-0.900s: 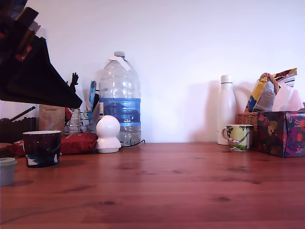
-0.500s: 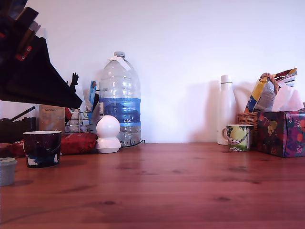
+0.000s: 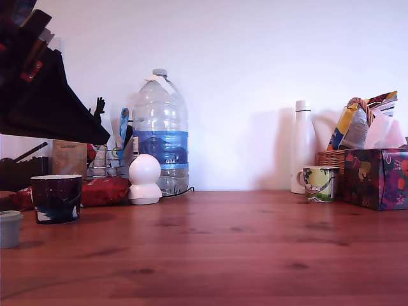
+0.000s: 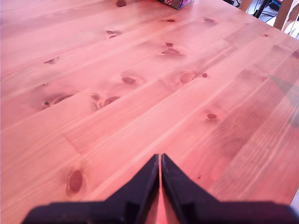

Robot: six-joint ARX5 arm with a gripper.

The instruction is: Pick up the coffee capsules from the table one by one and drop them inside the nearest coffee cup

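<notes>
Exterior view — capsule (image 3: 9,228) cut off by frame edge | tool (image 4: 160,163) closed, empty

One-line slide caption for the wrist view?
End effector shut and empty above the bare knotty wooden table, no capsule or cup in sight.

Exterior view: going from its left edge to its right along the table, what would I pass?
Coffee capsule → dark coffee cup → white round-headed gadget → water bottle → white flask → floral mug → patterned tissue box.
</notes>
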